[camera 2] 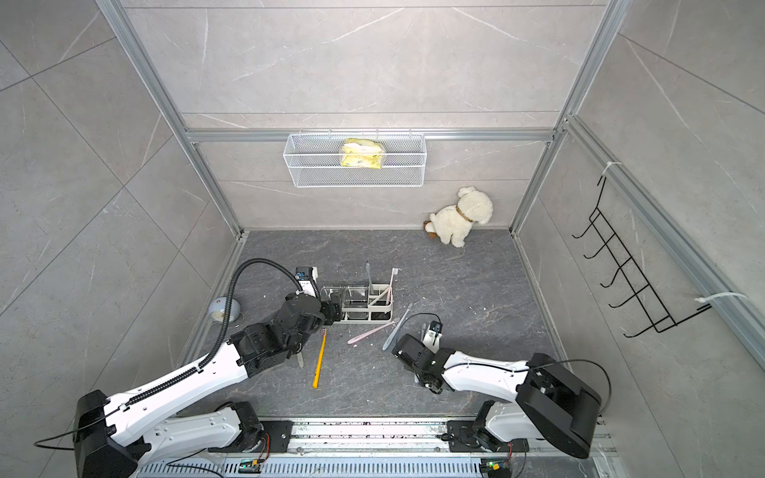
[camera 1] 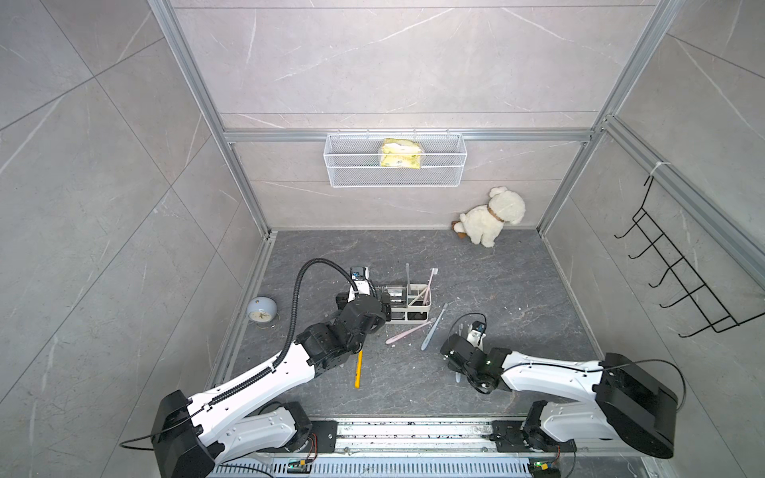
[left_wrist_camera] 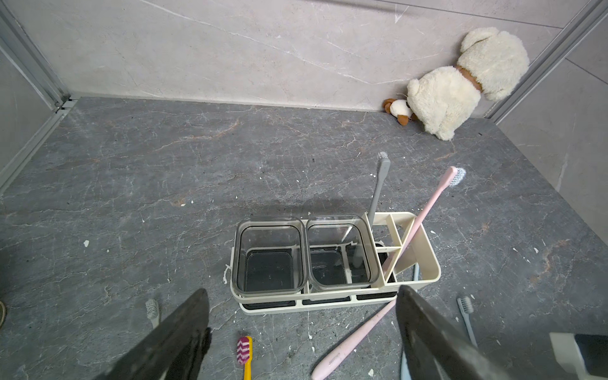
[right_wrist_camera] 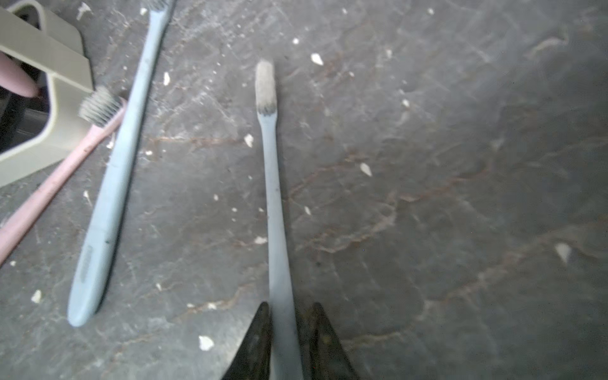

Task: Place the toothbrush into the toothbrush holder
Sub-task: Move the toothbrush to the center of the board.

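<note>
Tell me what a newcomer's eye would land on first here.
The toothbrush holder in the middle of the dark floor, two brushes standing in it and others strewn loose nearer the arms. Then the white plush dog slumped near the far right corner, and the right gripper, jaws either side of a pale blue toothbrush.

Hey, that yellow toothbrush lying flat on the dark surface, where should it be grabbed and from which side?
Take the yellow toothbrush at mid-handle, straight down from above, jaws across its narrow width. It lies flat, so only top and sides are free, and the handle is long and straight.
</note>
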`<state>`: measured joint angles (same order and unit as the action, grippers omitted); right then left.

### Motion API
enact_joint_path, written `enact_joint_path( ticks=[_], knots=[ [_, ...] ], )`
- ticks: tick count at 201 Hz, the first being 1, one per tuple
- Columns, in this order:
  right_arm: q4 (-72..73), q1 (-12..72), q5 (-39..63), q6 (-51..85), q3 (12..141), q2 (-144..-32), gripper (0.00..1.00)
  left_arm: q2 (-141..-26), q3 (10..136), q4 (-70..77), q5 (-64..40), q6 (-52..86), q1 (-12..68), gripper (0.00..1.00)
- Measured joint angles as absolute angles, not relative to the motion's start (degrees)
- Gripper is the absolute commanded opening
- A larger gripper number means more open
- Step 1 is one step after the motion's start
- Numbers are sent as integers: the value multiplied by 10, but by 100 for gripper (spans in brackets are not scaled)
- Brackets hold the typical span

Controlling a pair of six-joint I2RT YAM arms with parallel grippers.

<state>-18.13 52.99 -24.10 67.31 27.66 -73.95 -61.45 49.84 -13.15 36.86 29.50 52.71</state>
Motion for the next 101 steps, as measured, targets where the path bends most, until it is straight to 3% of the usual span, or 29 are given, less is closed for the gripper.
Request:
enact_joint_path(
  ticks=[39, 77, 101],
  knots=[
    [-223, 530, -227, 658, 246, -674, 24, -644, 499, -119, 341, 303, 527, 89],
    [-245, 530, -198, 624, 242, -639, 53, -668, 505, -114, 318, 312, 527, 87],
    [-268, 530, -173, 604, 253, -648, 57, -669, 505, -110, 310, 317, 527, 87]
  ],
)
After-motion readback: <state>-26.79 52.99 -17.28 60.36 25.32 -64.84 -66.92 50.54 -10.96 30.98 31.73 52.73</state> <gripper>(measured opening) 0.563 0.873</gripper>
